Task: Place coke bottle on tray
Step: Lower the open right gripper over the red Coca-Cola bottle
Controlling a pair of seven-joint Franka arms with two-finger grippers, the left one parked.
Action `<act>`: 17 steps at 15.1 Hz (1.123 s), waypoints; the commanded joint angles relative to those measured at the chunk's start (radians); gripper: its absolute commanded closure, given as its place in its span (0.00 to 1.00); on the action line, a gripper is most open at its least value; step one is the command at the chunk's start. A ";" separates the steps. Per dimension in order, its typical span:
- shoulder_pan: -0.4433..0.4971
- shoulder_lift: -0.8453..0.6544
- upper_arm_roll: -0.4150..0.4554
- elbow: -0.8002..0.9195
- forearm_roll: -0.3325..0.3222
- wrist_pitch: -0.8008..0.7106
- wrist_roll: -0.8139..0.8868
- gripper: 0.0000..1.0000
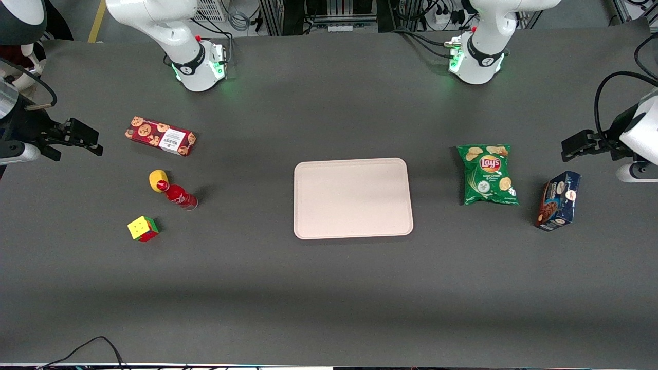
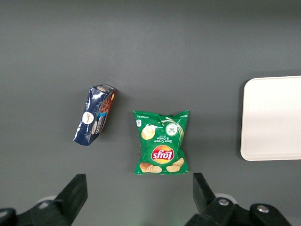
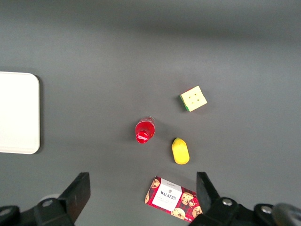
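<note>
In the front view, my gripper (image 1: 83,140) hangs at the frame's edge, level with the cookie box (image 1: 160,135), and its arm is cropped. On the right wrist camera only its spread fingers (image 3: 80,190) show, bases cut off. One covers a corner of the box. The tray (image 3: 19,113) is cropped there. The bottle (image 3: 144,131) shows cap-on, so most of its label is hidden.

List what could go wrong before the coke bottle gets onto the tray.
1. The coke bottle stands upright, close beside the lemon; a closing finger may hit the lemon or tip the bottle.
2. The cube and cookie box sit nearby, so a wide approach might nudge them.
3. The open gripper hangs off to the side; the carry to the tray is long, so a loose grasp could slip.
</note>
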 commanded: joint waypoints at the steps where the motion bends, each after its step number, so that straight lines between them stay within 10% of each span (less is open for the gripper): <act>1: 0.006 0.016 -0.004 0.035 -0.017 -0.027 -0.011 0.00; 9: 0.010 0.036 0.008 -0.079 -0.020 0.011 -0.002 0.00; 17: 0.010 -0.009 0.013 -0.490 -0.031 0.439 0.000 0.00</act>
